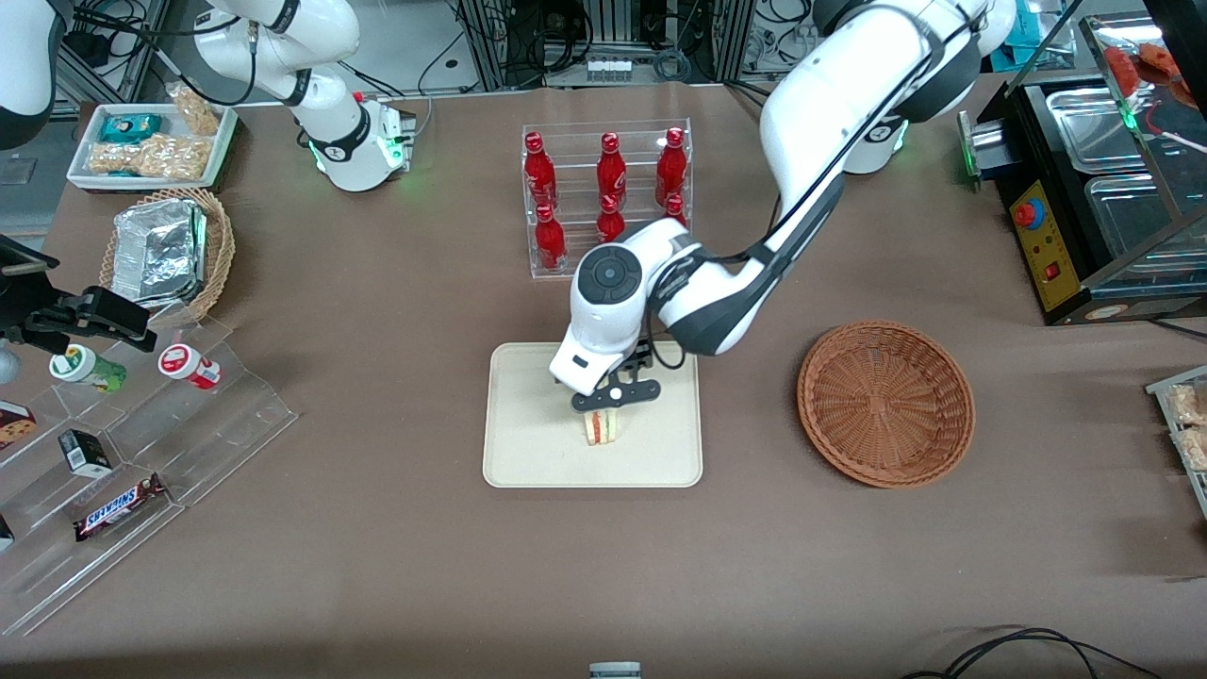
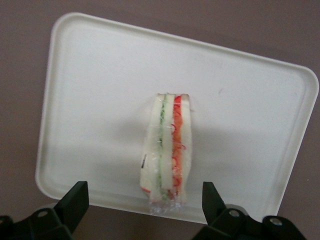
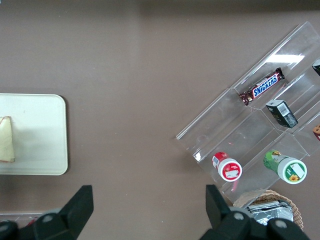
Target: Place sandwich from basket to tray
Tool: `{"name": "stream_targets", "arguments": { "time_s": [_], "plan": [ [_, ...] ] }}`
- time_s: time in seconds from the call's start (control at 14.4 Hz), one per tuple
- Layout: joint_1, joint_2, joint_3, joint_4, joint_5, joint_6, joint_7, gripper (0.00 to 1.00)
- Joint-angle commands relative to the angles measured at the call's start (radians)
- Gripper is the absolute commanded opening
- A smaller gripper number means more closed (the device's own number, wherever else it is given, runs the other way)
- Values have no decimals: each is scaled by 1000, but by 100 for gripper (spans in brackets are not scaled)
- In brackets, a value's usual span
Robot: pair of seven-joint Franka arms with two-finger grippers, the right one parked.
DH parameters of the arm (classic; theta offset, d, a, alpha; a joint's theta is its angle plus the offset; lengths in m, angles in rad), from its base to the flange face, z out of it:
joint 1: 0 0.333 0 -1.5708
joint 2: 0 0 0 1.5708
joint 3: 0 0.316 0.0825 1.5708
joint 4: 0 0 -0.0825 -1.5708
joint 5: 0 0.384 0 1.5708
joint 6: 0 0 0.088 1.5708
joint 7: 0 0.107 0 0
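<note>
Brown tabletop (image 1: 377, 566) carries the cream tray (image 1: 528, 453), where the wrapped sandwich (image 1: 603, 427) stands on edge, the gripper (image 1: 613, 401) just above it with jaws spread apart, while the reddish-brown basket (image 1: 886, 403) sits beside the tray.

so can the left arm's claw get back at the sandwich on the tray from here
Probably yes: the claw hangs open directly above the sandwich, which stands on the tray with nothing else around it.

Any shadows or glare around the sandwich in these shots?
Left wrist view: sandwich sharp, soft shadow on the tray, faint sheen on its wrap; gripper above, jaws open. Front view: gripper shades the sandwich; no strong glare.
</note>
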Motion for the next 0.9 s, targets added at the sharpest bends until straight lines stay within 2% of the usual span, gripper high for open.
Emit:
{"name": "stream_targets", "arguments": {
  "time_s": [0.0, 0.21, 0.28, 0.55, 0.83],
  "plan": [
    [74, -183, -3, -61, -25, -127, -7, 100],
    [155, -315, -3, -110, -63, -244, 34, 100],
    [178, -349, -3, -110, -101, -285, 62, 100],
    [367, -479, -1, -113, -220, -536, 317, 100],
    [574, -552, -1, -112, -226, -710, 537, 100]
  ]
}}
